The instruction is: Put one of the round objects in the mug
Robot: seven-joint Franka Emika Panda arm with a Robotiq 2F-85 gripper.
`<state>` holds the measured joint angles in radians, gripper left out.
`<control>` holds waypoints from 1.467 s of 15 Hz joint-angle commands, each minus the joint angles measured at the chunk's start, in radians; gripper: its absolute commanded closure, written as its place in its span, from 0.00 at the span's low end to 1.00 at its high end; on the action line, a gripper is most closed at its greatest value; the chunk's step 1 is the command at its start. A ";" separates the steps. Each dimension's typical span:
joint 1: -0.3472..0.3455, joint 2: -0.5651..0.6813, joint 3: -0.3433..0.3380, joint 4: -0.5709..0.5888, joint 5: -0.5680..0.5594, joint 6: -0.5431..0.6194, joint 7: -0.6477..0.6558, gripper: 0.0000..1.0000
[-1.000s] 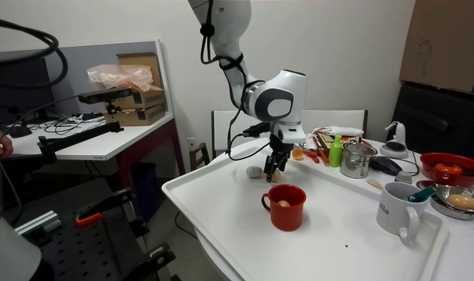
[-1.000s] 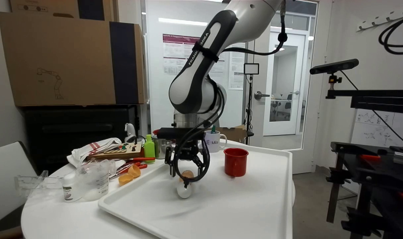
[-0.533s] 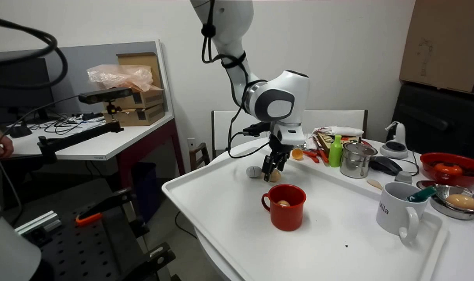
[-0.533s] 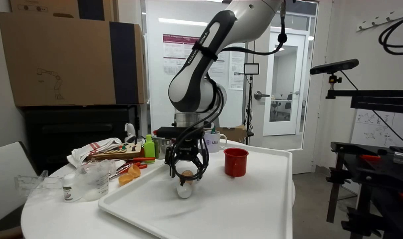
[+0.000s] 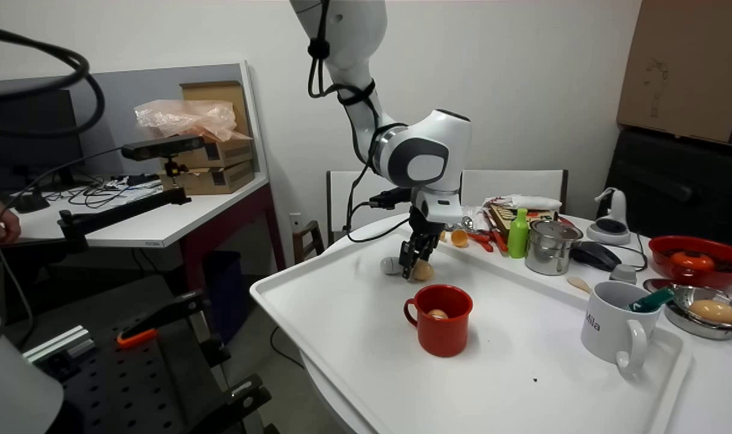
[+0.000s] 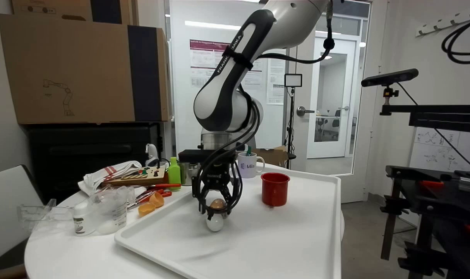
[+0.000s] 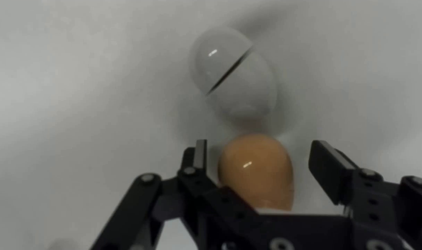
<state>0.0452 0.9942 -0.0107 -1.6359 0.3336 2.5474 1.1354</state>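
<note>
The red mug (image 5: 442, 331) stands upright on the white tray and also shows in an exterior view (image 6: 274, 190). A small tan round object (image 5: 437, 314) lies inside it. Another tan round object, egg-like (image 5: 424, 270), lies on the tray behind the mug; it also shows in the wrist view (image 7: 256, 170). My gripper (image 5: 415, 264) is low over the tray with its fingers on either side of this tan object. In the wrist view the gripper (image 7: 261, 156) is open, with a gap at both sides of the object. The object's near end is hidden by the gripper.
A white egg-like object with a dark split (image 7: 232, 74) lies right beside the tan one. The white-grey mug (image 5: 613, 325) stands on the white tray (image 5: 523, 392). A green bottle (image 5: 518, 235), a metal pot (image 5: 548, 250) and orange shells (image 6: 146, 209) are beyond the tray's rim.
My gripper has moved only slightly, so that its fingers now stand around the tan object. The mug and the round objects have not visibly moved.
</note>
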 commanded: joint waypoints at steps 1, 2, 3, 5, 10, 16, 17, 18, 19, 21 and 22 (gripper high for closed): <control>0.006 -0.001 -0.005 0.006 0.019 -0.011 0.022 0.56; 0.007 -0.002 -0.006 0.005 0.018 -0.010 0.023 0.63; 0.008 -0.002 -0.007 0.005 0.017 -0.009 0.027 0.72; 0.010 -0.007 -0.011 0.001 0.015 -0.004 0.033 0.78; 0.024 -0.065 -0.034 -0.047 0.006 0.049 0.043 0.78; 0.065 -0.163 -0.107 -0.125 -0.005 0.154 0.109 0.78; 0.074 -0.177 -0.124 -0.139 -0.007 0.158 0.137 0.78; 0.080 -0.191 -0.139 -0.154 -0.009 0.158 0.162 0.78; 0.090 -0.204 -0.158 -0.171 -0.014 0.158 0.193 0.78; 0.098 -0.225 -0.182 -0.202 -0.023 0.151 0.237 0.78; 0.101 -0.234 -0.192 -0.216 -0.028 0.150 0.258 0.78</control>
<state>0.1168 0.8184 -0.1641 -1.7676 0.3301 2.6788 1.3095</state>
